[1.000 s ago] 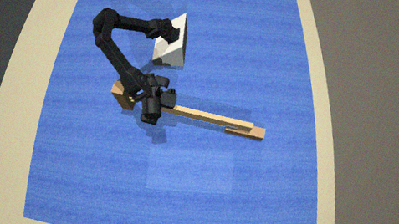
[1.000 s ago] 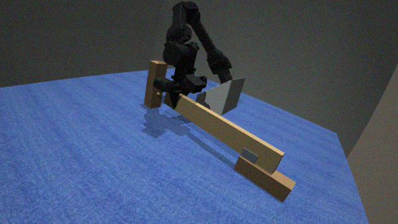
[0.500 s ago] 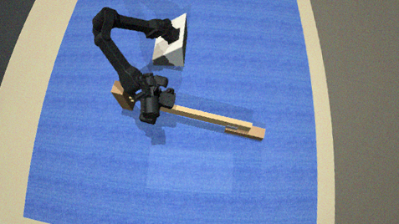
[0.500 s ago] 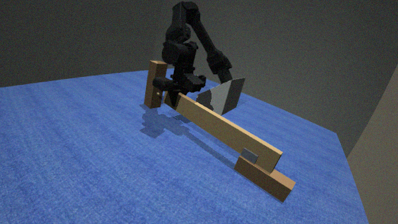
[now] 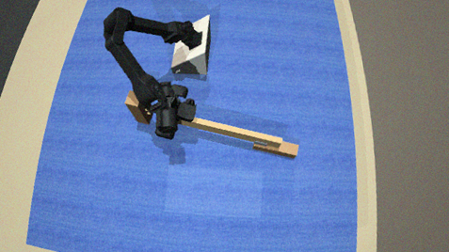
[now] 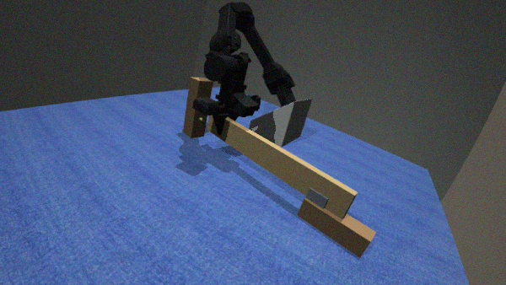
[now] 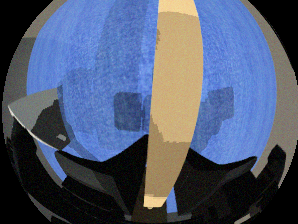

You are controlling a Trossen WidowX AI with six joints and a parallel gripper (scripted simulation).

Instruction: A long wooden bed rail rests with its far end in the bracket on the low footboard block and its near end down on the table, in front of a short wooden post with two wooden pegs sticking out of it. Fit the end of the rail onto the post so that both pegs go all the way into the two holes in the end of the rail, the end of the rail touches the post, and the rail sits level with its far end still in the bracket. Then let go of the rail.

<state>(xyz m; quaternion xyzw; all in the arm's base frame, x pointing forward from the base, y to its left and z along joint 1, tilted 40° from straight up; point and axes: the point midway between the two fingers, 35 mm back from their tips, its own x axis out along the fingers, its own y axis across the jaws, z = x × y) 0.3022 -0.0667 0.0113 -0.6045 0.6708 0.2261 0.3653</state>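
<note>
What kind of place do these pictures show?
Probably a robot test bench for furniture assembly: a blue mat on a beige table, and one arm's gripper clamped on a wooden rail beside a post.

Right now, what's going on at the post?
The gripper is shut on the near end of the rail, holding it up off the table right beside the post. The far end sits in the bracket on the footboard block. Whether the pegs have entered the holes is hidden behind the gripper.
</note>
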